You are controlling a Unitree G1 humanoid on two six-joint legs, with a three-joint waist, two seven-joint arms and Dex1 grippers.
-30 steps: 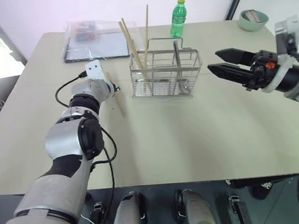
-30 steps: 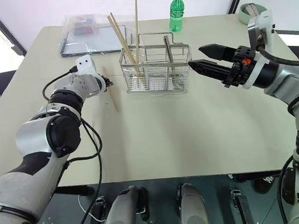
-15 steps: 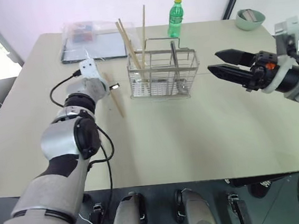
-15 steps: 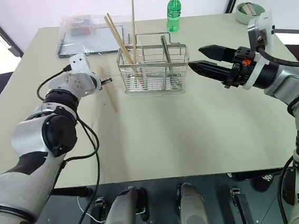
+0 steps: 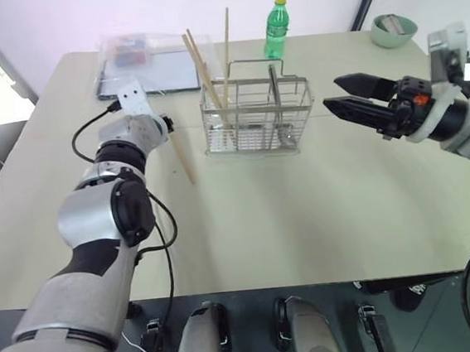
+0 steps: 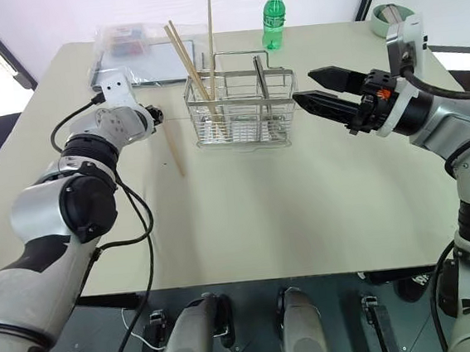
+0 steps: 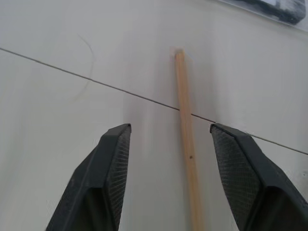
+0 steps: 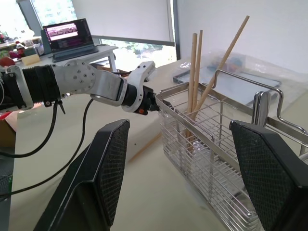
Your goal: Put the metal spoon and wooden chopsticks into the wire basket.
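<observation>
On a pale table, seen from the head camera, the left gripper sits a little higher and further left than a second ago, its black tip clear of the loose wooden chopstick that lies flat on the tabletop just left of the wire basket; a second ago the tip was right at the stick's far end. The stick itself lies where it lay, and the right gripper holds its place in the air to the right of the basket, fingers spread and holding nothing. The basket stands upright; three wooden chopsticks lean in its left compartment, rising above the rim, and the metal spoon stands in a compartment toward the right, handle up beside the wire top handle. Behind are a green bottle, a plastic-wrapped tray and a pale green bowl. From the left wrist camera, the two fingers stand apart on either side of the loose stick, which lies on the table touching neither pad. From the right wrist camera, the spread fingers frame the basket, its three sticks and the left arm's wrist beside its rim
</observation>
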